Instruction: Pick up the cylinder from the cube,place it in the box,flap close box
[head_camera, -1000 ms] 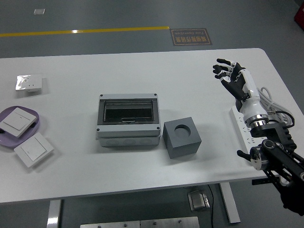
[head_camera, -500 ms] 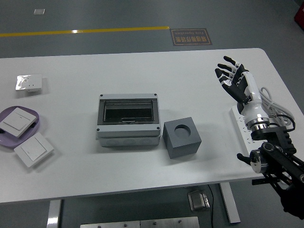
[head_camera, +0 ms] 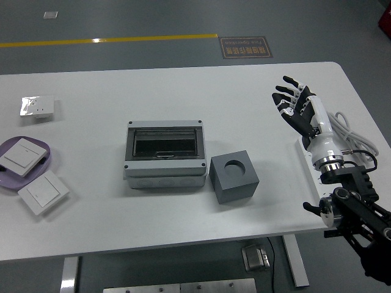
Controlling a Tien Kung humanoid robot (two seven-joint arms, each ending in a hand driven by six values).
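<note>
- Since the round socket in the top of the cube shows dark and empty, I judge the cylinder is already off it; I cannot see the cylinder anywhere on the table.
- Whether it lies inside the box I cannot tell: the dark tinted flap looks to be lying flat over the opening, and only a faint pale shape shows through it.
- If that reading holds, the pick, the placing and the closing all appear done, and little or nothing is left for me.
- My right hand hangs over the table's right side, well apart from cube and box, fingers spread and holding nothing.
- My left hand is not in view.
- Beneath my right forearm lie a white power strip and its cable, which I should clear when I move.
- Off to the left, away from the work, sit a purple plate bearing one white switch panel, another panel just beside it, and a small packet farther back.
- Cube stands just beside the box's right front corner, close but seemingly not touching.
</note>
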